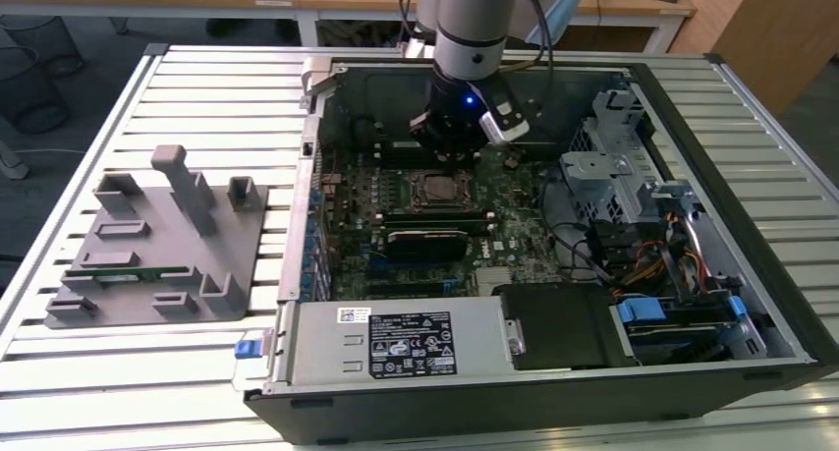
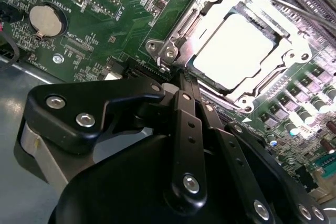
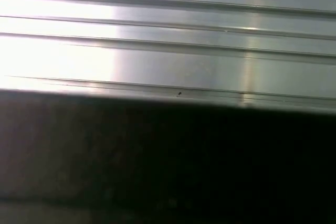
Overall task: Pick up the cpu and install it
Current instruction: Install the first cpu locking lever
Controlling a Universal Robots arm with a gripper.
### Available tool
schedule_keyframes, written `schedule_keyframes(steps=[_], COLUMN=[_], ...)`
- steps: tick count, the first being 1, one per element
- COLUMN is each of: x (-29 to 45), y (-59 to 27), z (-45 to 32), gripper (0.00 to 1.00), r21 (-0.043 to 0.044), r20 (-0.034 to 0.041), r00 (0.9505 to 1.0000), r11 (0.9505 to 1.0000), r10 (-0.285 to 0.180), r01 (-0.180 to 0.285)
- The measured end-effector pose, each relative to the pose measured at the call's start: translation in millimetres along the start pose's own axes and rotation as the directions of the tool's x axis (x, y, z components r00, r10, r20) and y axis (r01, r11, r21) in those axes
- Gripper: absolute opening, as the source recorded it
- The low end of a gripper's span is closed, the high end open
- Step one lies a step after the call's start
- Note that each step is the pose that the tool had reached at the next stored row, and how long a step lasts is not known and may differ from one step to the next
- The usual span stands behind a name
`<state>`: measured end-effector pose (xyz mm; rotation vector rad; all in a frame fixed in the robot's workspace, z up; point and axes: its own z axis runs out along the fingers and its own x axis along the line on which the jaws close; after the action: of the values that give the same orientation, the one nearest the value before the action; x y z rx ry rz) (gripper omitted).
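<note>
The cpu [image 2: 236, 51] lies flat in the black socket with its metal frame [image 2: 173, 40] on the green motherboard [image 2: 121, 9], its silver top glaring bright. My gripper [image 2: 178, 76] hangs just beside the socket's near corner, its black fingers [image 2: 185, 108] drawn together to a point with nothing between them. In the exterior view the gripper [image 1: 453, 154] reaches down into the open computer case, just behind the socket [image 1: 438, 188].
A grey fixture block [image 1: 151, 245] with a long green memory stick [image 1: 125, 272] stands on the slatted table on the exterior view's left. The case [image 1: 305, 176] holds a power supply [image 1: 393, 343], a drive cage [image 1: 616, 166] and cables [image 1: 643, 264].
</note>
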<state>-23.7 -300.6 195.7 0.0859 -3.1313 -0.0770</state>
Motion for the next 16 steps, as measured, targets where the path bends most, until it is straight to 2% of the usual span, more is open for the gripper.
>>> schedule_keyframes(steps=[3,4,9,16], x=[-0.2,-0.1,0.0,0.2], y=[0.1,0.1,0.3,-3.7], z=[0.0,-0.3,-6.3,-6.7], gripper=[0.11,0.11,0.11,0.11], r21=[-0.0192,-0.0209,-0.0211,-0.0211], r20=[0.0011,0.0011,-0.0001,-0.0003], r00=[1.0,1.0,1.0,1.0], r11=[0.9998,0.9998,0.9998,0.9998], r10=[0.0,0.0,0.0,0.0], r01=[0.0,0.0,0.0,0.0])
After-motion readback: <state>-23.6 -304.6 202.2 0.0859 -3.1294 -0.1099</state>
